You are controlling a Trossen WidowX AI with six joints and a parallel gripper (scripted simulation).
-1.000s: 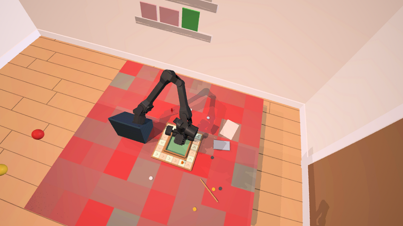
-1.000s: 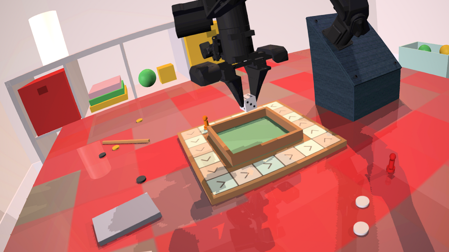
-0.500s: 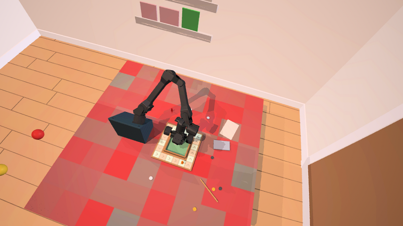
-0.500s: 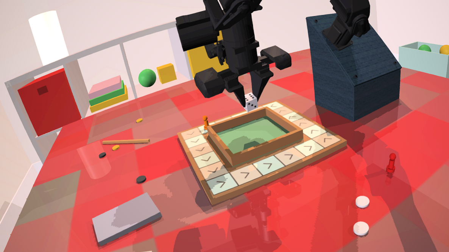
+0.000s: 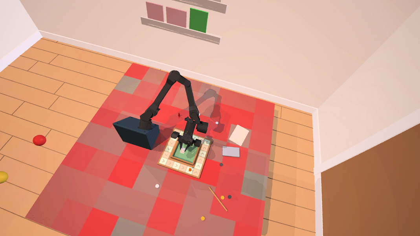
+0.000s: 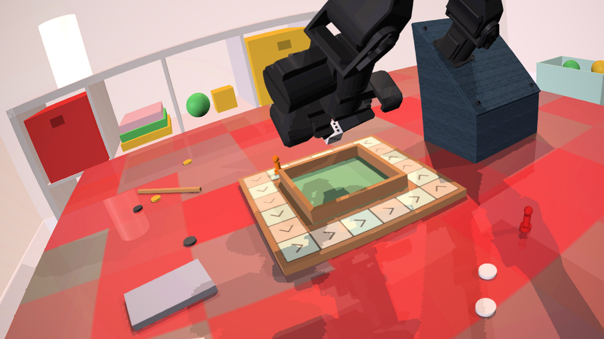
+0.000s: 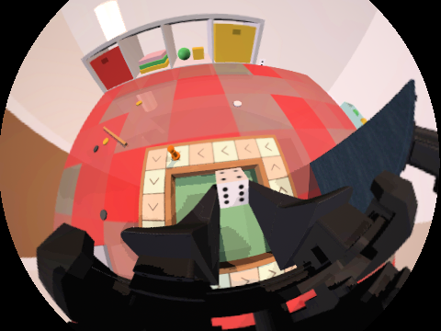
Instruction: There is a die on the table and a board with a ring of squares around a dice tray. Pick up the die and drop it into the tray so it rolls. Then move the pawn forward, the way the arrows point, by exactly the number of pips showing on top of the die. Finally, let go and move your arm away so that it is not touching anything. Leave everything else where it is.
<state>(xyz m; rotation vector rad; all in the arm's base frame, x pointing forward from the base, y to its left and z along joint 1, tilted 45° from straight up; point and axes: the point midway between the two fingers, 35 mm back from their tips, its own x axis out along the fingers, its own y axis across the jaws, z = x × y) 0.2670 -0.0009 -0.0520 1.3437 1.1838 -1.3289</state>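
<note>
My gripper (image 5: 182, 148) (image 6: 333, 129) (image 7: 231, 186) is shut on the white die (image 5: 182, 151) (image 6: 334, 133) (image 7: 233, 195) and holds it in the air over the dice tray. In the wrist view a face with six pips points at the camera. The tray (image 5: 172, 155) (image 6: 360, 205) (image 7: 171, 198) has a green floor and a wooden rim, in the middle of the board (image 5: 161, 163) (image 6: 456, 193) (image 7: 146, 184) with its ring of arrow squares. The orange pawn (image 5: 190, 169) (image 6: 276, 165) (image 7: 174, 153) stands on a square beside a corner square.
A red pawn (image 5: 179, 115) (image 6: 526, 219) stands off the board. A grey slab (image 5: 230, 151) (image 6: 170, 293), a wooden stick (image 5: 217, 199) (image 6: 169, 190) (image 7: 115, 136) and several small discs lie around the board. The dark blue arm base (image 5: 136, 132) (image 6: 478, 87) (image 7: 367, 156) stands beside it.
</note>
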